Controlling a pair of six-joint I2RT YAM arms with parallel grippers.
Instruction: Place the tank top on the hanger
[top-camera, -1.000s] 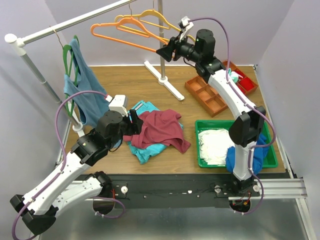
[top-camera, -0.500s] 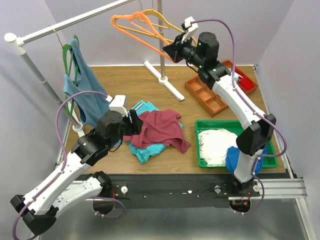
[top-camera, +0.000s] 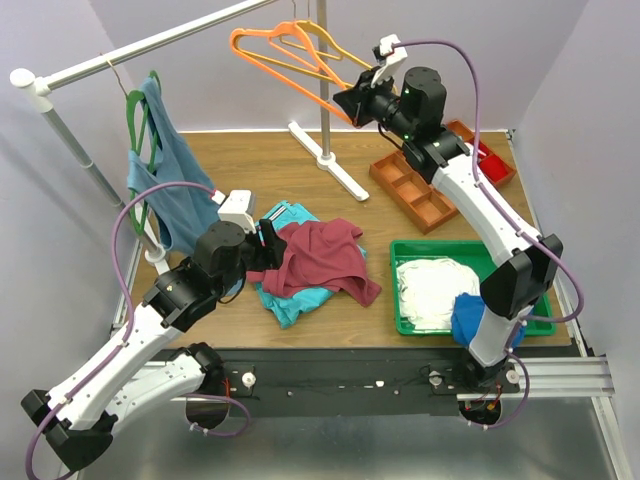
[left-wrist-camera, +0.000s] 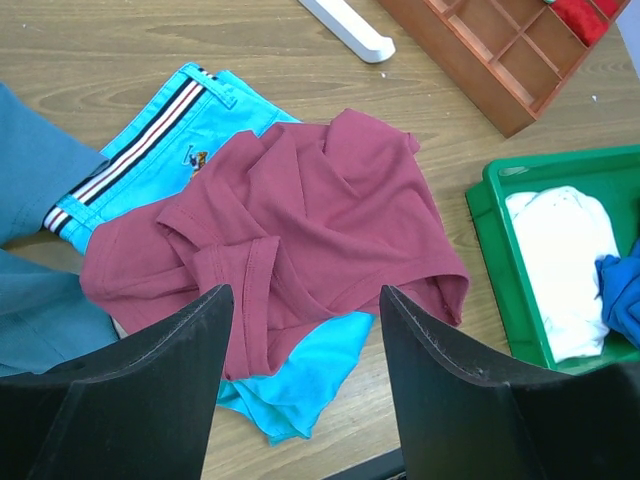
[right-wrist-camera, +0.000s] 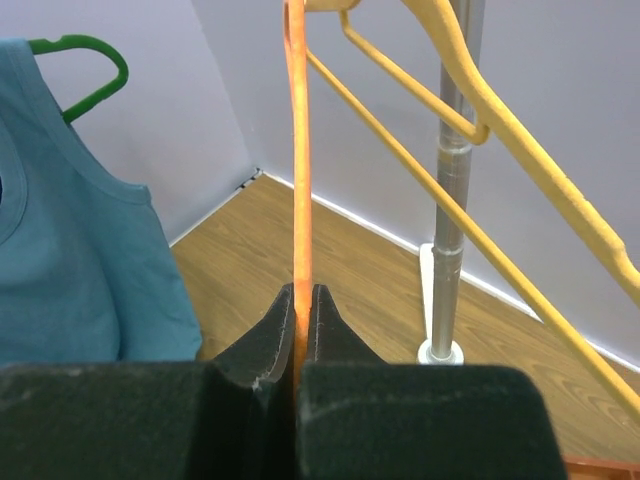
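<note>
Against wall (right-wrist-camera: 220, 60), right pincer (right-wrist-camera: 303, 298) clamps hanger (right-wrist-camera: 297, 150).

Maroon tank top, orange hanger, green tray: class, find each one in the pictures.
maroon tank top (left-wrist-camera: 330, 220): left wrist view, middle of the crumpled cloth.
orange hanger (right-wrist-camera: 297, 150): right wrist view, its straight bar, partway up.
green tray (left-wrist-camera: 560, 162): left wrist view, far rim.

The top camera looks down from behind the arms over the whole table (top-camera: 270, 165), sharing the tank top (left-wrist-camera: 330, 210) with the close, downward left wrist view and the hanger (right-wrist-camera: 298, 150) with the close, level right wrist view.
</note>
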